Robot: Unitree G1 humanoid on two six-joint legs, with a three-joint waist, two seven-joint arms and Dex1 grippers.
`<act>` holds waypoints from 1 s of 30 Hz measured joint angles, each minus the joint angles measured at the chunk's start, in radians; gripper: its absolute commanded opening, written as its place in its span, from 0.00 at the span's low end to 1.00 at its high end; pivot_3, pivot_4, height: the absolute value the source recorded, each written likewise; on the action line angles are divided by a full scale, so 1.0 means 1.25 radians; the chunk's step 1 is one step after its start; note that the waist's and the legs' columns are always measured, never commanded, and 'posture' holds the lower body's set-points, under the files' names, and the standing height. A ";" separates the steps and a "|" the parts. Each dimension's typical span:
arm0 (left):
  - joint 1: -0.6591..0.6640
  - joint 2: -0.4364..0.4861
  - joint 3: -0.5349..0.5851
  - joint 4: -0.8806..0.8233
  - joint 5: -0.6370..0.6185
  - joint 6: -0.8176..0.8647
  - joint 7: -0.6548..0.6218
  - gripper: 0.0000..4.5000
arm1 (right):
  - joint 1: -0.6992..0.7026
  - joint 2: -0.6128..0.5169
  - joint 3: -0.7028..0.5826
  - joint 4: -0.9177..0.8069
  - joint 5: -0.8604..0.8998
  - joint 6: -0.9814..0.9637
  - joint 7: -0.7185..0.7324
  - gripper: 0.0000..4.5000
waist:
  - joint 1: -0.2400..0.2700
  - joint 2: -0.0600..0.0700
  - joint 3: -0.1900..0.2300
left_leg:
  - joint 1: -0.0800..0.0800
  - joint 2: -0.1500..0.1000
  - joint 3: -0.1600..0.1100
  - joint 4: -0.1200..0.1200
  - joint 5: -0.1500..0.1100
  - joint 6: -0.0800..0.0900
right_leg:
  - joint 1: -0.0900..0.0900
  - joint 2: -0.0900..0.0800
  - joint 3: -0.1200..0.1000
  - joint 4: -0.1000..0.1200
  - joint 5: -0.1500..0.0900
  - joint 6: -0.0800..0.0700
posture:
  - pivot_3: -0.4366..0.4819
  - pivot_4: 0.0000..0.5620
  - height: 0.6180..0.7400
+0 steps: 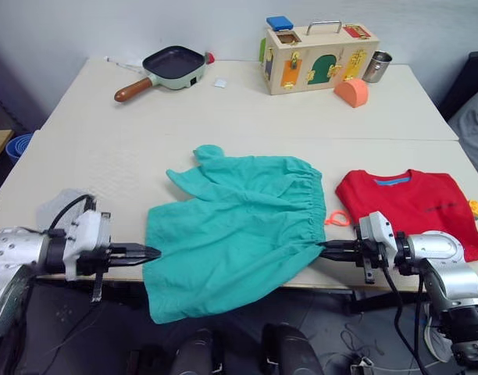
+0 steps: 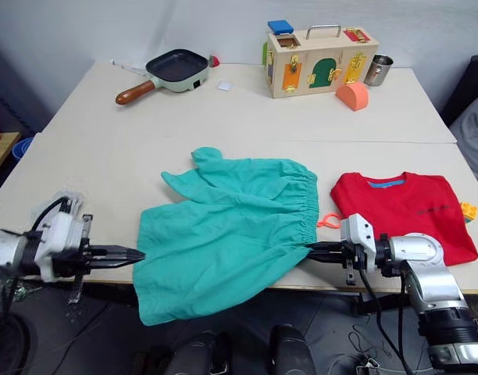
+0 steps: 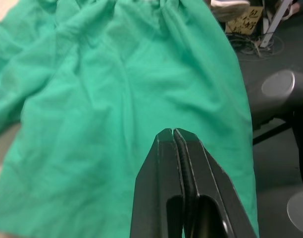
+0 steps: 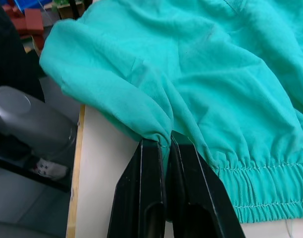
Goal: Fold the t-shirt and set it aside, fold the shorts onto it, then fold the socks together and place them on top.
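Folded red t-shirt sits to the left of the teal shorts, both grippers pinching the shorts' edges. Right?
Not quite. The folded bright red cloth t-shirt lies to the right of the teal-green crinkly shorts, as the left eye view shows. And only the right gripper is closed at an edge of the shorts, visibly on a fold of it; the left gripper is shut with nothing in its jaws.

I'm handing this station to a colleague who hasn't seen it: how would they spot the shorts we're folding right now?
Start at the near edge of the pale table, between the left gripper and the right gripper. The shorts lie spread there, one corner hanging off the edge. They are the large teal-green crinkly garment with a gathered waistband, unlike the folded red t-shirt beside them.
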 measured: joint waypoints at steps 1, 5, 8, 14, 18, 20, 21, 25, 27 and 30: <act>-0.017 -0.002 -0.004 0.009 0.004 0.000 -0.001 0.01 | -0.008 0.000 0.000 -0.007 0.003 0.005 -0.004 0.00 | 0.000 0.000 0.000 | 0.000 0.000 0.000 0.000 0.000 0.000 | 0.000 0.000 0.000 0.000 0.000 0.000 | 0.48 0.27 1.00; -0.023 -0.016 -0.023 0.009 0.011 0.018 -0.001 0.09 | -0.012 0.001 -0.001 -0.018 0.005 0.021 -0.017 0.00 | -0.002 0.000 0.000 | 0.000 0.000 0.001 0.000 0.000 -0.001 | -0.001 0.001 0.000 0.000 0.000 0.000 | 0.48 0.27 1.00; -0.023 -0.060 -0.023 0.007 0.025 0.022 0.047 0.28 | -0.029 0.018 -0.001 -0.030 0.011 0.035 -0.029 0.00 | -0.002 0.000 0.000 | 0.000 0.000 0.001 0.000 0.000 0.000 | -0.001 0.001 0.001 0.000 0.000 0.000 | 0.48 0.27 1.00; 0.048 -0.039 0.009 0.067 0.109 -0.097 0.019 0.69 | -0.047 0.026 0.002 -0.057 0.007 0.047 -0.054 0.00 | -0.003 0.000 0.000 | 0.000 0.001 0.001 0.000 0.000 -0.001 | -0.002 0.001 0.001 0.001 0.000 0.000 | 0.48 0.27 1.00; 0.078 -0.007 0.040 0.201 0.172 -0.262 -0.049 0.97 | -0.052 0.027 0.004 -0.056 0.000 0.053 -0.056 0.00 | -0.002 0.000 0.000 | -0.001 0.001 0.001 0.000 -0.001 -0.001 | -0.002 0.000 0.001 0.000 0.000 0.000 | 0.48 0.27 1.00; 0.068 0.008 0.037 0.288 0.210 -0.360 -0.072 0.99 | -0.065 0.036 0.006 -0.055 -0.002 0.053 -0.056 0.00 | -0.001 0.000 0.000 | -0.001 0.000 0.001 0.000 -0.003 -0.005 | -0.002 -0.001 0.001 0.000 0.000 0.000 | 0.48 0.27 1.00; 0.058 0.014 0.036 0.332 0.230 -0.406 -0.077 0.99 | -0.067 0.036 0.007 -0.055 -0.003 0.053 -0.055 0.00 | 0.000 0.000 0.000 | -0.001 0.000 0.001 0.000 -0.004 -0.005 | -0.003 -0.001 0.001 0.000 0.000 0.000 | 0.48 0.27 1.00; -0.017 0.007 0.009 0.440 0.290 -0.543 -0.065 0.99 | -0.069 0.040 0.009 -0.050 -0.008 0.053 -0.055 0.00 | 0.001 0.000 0.000 | -0.001 0.000 0.000 0.000 -0.004 -0.004 | -0.002 -0.001 0.000 0.000 0.000 0.000 | 0.48 0.27 1.00; -0.060 -0.006 -0.010 0.469 0.303 -0.580 -0.050 0.99 | -0.069 0.043 0.010 -0.050 -0.008 0.053 -0.055 0.00 | -0.001 0.000 0.000 | -0.001 0.000 0.001 0.000 -0.002 0.000 | -0.002 -0.001 0.000 0.000 0.000 0.000 | 0.48 0.27 1.00; -0.105 -0.024 -0.039 0.497 0.320 -0.606 -0.030 0.99 | -0.068 0.045 0.010 -0.049 -0.008 0.053 -0.054 0.00 | -0.001 0.000 0.000 | -0.001 0.000 0.001 0.000 -0.001 0.000 | -0.002 -0.001 0.000 0.002 0.000 0.000 | 0.48 0.27 1.00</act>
